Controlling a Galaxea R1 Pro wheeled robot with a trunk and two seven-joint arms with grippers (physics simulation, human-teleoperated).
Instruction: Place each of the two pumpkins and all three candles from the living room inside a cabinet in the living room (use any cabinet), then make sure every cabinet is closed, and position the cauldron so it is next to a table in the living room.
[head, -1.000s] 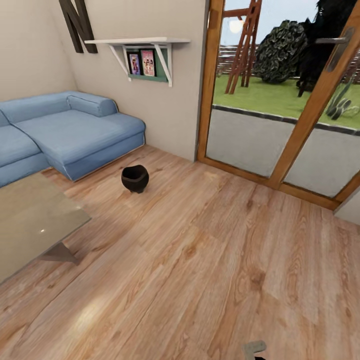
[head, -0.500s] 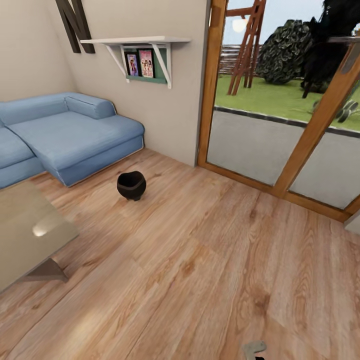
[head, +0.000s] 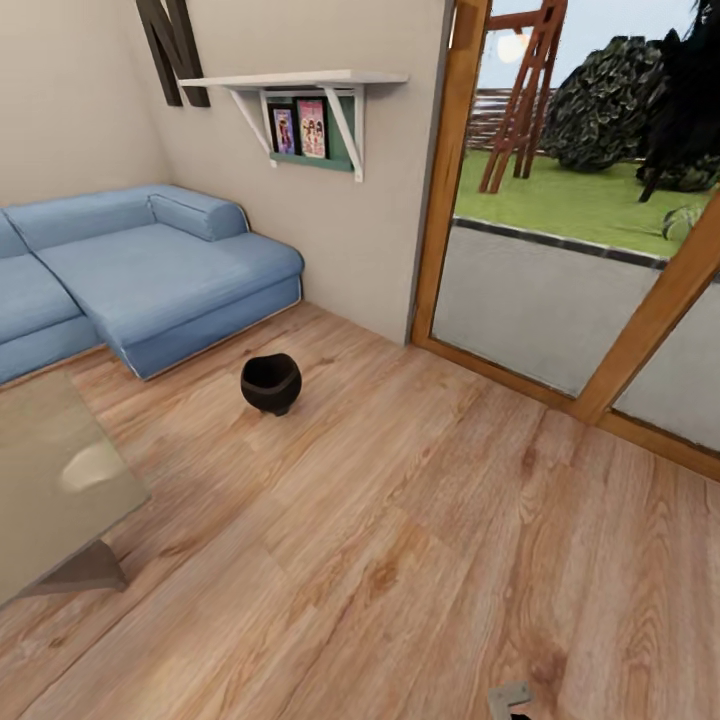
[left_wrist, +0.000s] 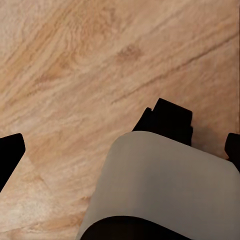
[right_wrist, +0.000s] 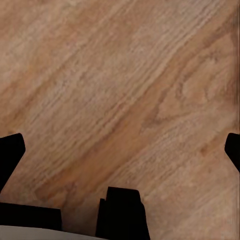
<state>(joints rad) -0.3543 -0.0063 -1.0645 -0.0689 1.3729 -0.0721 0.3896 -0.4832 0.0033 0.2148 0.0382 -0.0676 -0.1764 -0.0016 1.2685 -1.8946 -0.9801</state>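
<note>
Head view shows the whole room has slid a bit since a second ago, so the robot's head or base has turned; the things did not move by themselves. The black pot (head: 270, 382) sits on the wood floor (head: 420, 560) at about 11 o'clock from the robot, near the blue sofa (head: 150, 270) and well apart from the glass counter (head: 50, 480), whose corner is at about 9 o'clock. The pot is a little closer to the middle of the picture now, so I think the robot is lining up to go and get it. The pot is not next to the counter yet. Both wrist views look down at bare floor. The left fingers (left_wrist: 120, 147) and the right fingers (right_wrist: 120, 147) are spread wide and hold nothing.
</note>
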